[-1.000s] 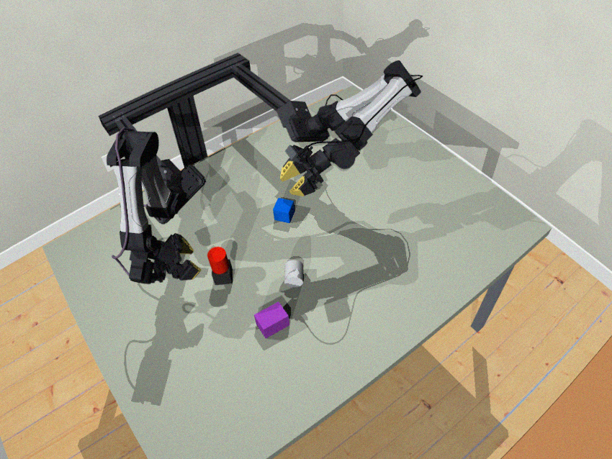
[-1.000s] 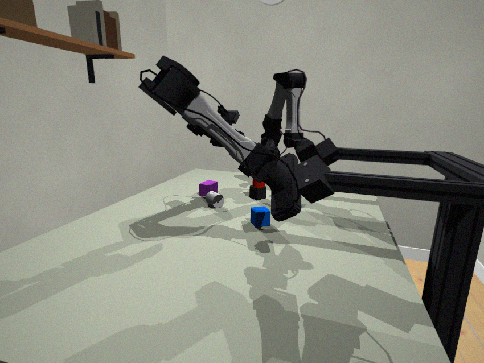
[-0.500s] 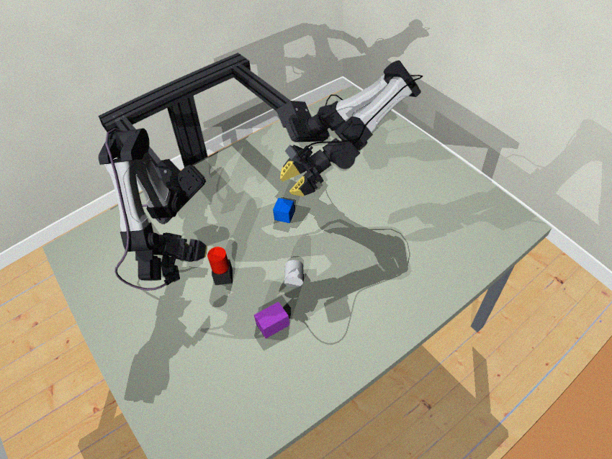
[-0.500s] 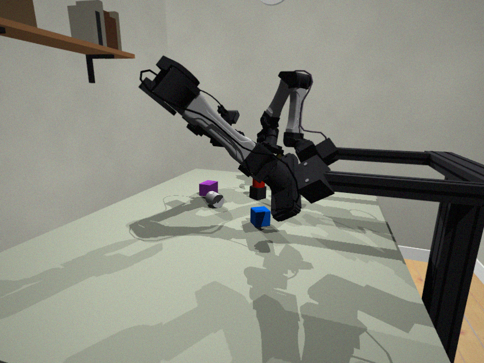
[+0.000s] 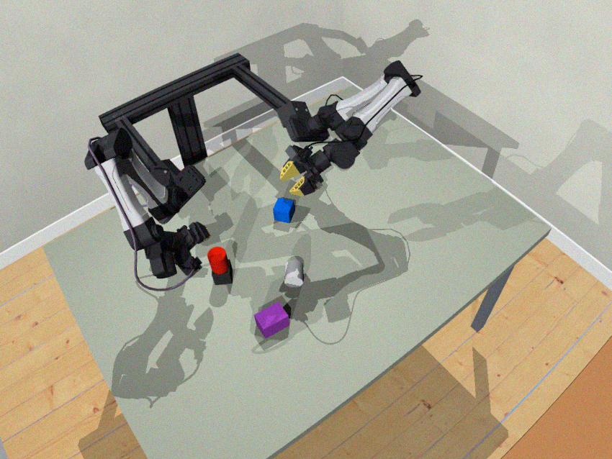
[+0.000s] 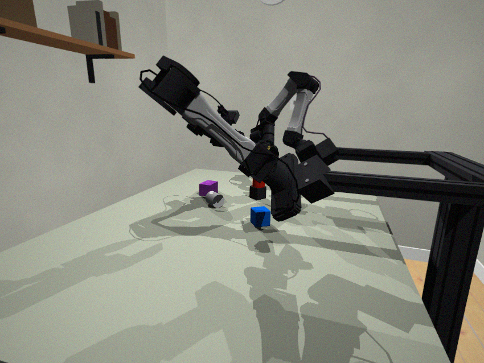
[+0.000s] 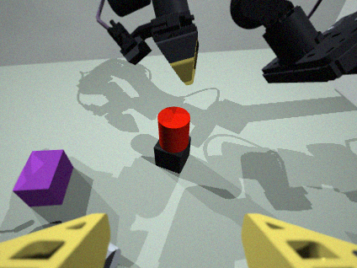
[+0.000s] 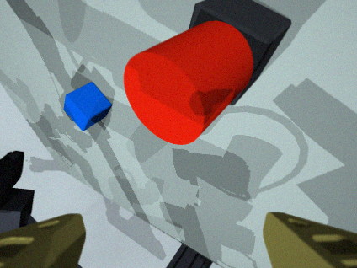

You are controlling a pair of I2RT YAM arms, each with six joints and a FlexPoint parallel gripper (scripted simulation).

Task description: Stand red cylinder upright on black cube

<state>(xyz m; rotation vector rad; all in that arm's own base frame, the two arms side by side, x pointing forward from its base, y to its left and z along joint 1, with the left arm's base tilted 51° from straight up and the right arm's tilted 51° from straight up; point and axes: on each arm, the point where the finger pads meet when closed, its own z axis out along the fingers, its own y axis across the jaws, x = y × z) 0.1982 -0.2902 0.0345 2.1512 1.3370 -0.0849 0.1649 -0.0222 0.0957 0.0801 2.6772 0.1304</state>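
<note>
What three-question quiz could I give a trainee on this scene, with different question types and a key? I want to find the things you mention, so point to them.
1. True or false: the red cylinder (image 5: 217,260) (image 6: 258,183) (image 7: 173,136) (image 8: 198,80) stands upright on the black cube (image 5: 222,275) (image 6: 257,193) (image 7: 168,159) (image 8: 265,18).

2. Which gripper is nearer that stack?
a) left gripper (image 5: 288,184) (image 7: 176,217)
b) right gripper (image 5: 204,250) (image 7: 189,77) (image 8: 174,219)

3. Fill in the blank: the block nearest the grey cylinder (image 5: 294,271) (image 6: 214,199) lying on its side is ____.

Key: 1 true; 2 b; 3 purple
</note>
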